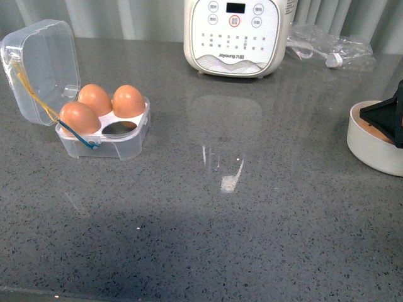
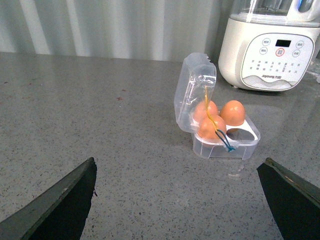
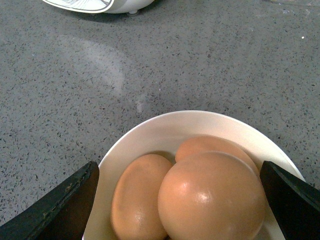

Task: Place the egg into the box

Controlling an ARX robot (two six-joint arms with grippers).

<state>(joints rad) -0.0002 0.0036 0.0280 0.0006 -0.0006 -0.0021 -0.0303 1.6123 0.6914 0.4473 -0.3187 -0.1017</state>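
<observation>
White Joyoung cooker (image 1: 233, 34), clear egg box (image 1: 126, 146)

white cooker (image 1: 232, 34), white bowl (image 1: 370, 150), plastic bag (image 1: 329, 48)

Box eggs (image 1: 94, 99): 3. Bowl eggs (image 3: 212, 197): 3 seen, poss. more hidden underneath, so approx. 6 eggs total. Box (image 1: 107, 148): 1, w/ 4 holes, of which 1 hole (image 1: 119, 128) unfilled. Bowl (image 3: 165, 127): 1. Cooker (image 1: 233, 34): 1. Clear plastic bag (image 1: 327, 47): 1.
</observation>
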